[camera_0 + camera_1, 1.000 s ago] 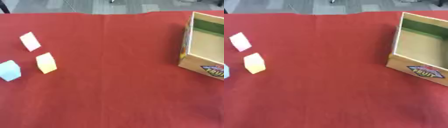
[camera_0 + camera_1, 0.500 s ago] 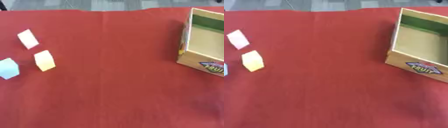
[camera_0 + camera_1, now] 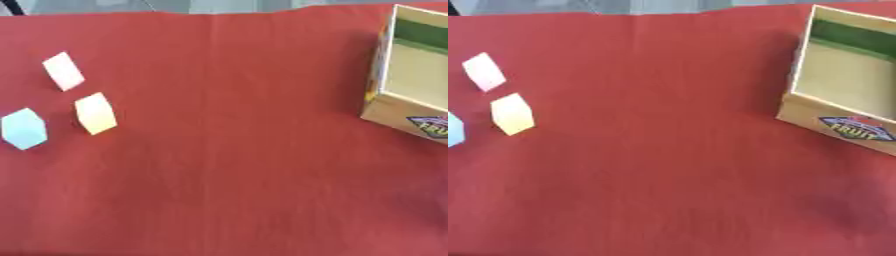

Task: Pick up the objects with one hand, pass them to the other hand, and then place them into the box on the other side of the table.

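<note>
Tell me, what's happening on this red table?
Nothing is being handled right now; no robot hand is in view. Three small blocks, a pale pink one, a yellow one and a light blue one, sit apart on the left of the red cloth. An open cardboard box waits on the right, with nothing visible inside.

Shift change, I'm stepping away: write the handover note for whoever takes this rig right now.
Hands: neither shows in either view.
Things: pink block, yellow block and pale blue block stand apart on the red cloth at the robot's left. The cardboard box sits open at the right, nothing visible inside.
Done: nothing moved into the box.
Left: all three blocks: pick up, pass across, place in the box.
</note>
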Available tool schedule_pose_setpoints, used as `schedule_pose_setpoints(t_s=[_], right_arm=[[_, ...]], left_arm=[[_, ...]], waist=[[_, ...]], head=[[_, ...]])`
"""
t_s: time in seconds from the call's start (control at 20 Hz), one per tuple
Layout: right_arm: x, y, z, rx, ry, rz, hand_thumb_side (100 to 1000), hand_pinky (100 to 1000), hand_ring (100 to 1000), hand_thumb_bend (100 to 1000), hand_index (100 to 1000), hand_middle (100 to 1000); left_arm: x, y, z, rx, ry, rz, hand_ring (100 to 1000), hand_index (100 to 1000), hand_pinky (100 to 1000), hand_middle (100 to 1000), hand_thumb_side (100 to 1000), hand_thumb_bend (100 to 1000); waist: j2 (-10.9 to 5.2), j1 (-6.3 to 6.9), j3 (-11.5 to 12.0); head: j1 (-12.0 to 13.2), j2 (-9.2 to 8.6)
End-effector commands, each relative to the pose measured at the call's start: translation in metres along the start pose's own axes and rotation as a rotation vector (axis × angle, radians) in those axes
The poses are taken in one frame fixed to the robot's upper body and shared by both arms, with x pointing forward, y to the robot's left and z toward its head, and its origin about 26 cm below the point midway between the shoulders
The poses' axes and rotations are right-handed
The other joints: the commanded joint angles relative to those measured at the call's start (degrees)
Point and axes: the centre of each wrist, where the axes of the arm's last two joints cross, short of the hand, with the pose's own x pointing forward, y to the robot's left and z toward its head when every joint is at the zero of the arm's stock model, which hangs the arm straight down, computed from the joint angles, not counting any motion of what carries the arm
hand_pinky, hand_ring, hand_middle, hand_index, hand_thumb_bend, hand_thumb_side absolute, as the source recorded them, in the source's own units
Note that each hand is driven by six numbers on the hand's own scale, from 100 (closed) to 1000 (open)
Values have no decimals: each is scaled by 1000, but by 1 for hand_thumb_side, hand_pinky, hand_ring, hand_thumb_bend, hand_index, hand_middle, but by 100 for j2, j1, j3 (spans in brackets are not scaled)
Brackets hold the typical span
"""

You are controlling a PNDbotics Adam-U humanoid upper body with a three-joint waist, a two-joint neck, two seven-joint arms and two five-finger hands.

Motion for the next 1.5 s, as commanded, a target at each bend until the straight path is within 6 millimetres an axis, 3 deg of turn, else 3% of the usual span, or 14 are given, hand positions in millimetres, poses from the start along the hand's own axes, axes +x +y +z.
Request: schedule_pose_setpoints(t_s=[0.05,0.35,0.55,1.0,1.3,1.5], right_arm=[[11,-6,-4,21,-18,49,523,1000,1000,100,1000,935],[11,-7,-4,24,-22,55,517,1000,1000,100,1000,934],[11,-7,-1,22,-22,64,513,1000,1000,100,1000,933],[10,-6,0,39,-34,59,503,1000,1000,100,1000,932],[10,-6,0,50,-37,61,500,1000,1000,100,1000,931],[10,-5,0,57,-38,62,497,1000,1000,100,1000,931]], left_arm=[[6,10,-9,-75,-19,-122,799,853,815,727,535,453],[-10,16,-24,-226,55,-319,817,858,830,750,487,560],[-22,31,-32,-307,93,-436,826,858,838,760,451,605],[-11,74,-45,-459,92,-579,839,862,851,775,472,688],[-13,90,-50,-533,148,-614,848,855,859,784,476,747],[-21,96,-53,-581,190,-640,853,848,864,786,424,786]], waist=[[-59,8,12],[-72,26,-4],[-79,17,-17],[-118,-38,-48],[-132,-37,-38],[-138,-45,-45]], head=[[-14,16],[-73,-3],[-40,10],[182,-39],[283,-22],[302,-9]])
